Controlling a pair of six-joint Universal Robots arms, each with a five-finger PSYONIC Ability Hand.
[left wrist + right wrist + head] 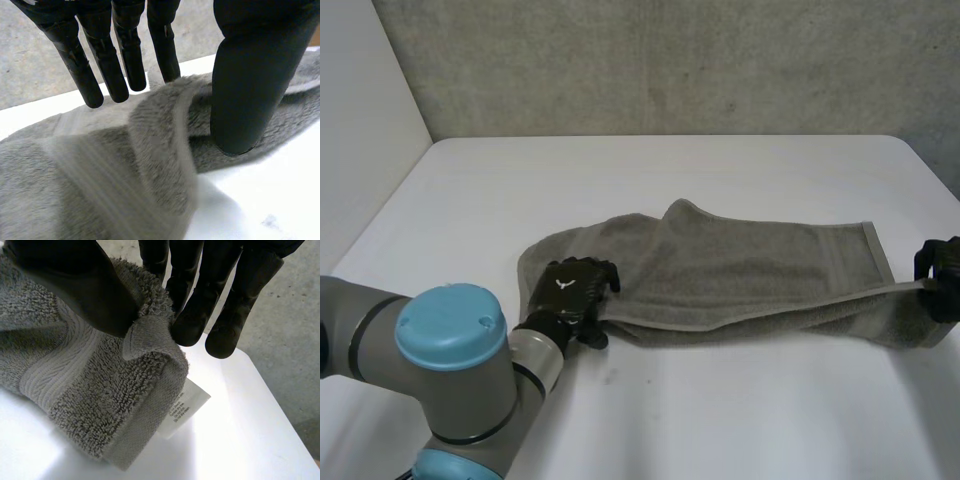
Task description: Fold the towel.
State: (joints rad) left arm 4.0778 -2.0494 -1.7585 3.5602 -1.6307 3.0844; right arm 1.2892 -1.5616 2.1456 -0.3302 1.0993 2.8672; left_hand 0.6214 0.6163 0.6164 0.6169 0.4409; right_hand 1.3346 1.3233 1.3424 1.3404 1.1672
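While the white table (720, 420) is sitting in front of a rough grey wall (670, 70), with a pale panel (360, 130) standing along its left side, the grey towel (750, 270) is lying across it. It is folded lengthwise and running from left of centre to the table's right edge.

At the left, the left arm (450, 350) is coming in from the near corner. The left hand (570, 292) is resting on the towel's rounded left end. In the left wrist view its fingers (112, 75) are pointing straight and spread above the pile. The thumb (250, 90) is setting its tip down on the cloth by the near edge. A ridge of towel is rising between thumb and fingers, but nothing is curling round it, so this hand is standing open.

In the middle, the top layer is humping up along the far side, and the long near edge is running fairly straight. Bare table is lying wide on both the far and near sides.

At the right, the right hand (942, 280) is sitting at the table's right edge. It is pinching the towel's end corner between thumb and fingertips (192, 315), closed firmly on the cloth. A white care label (184, 407) is sticking out from under that corner. The table edge is passing near that corner, with little room past it.
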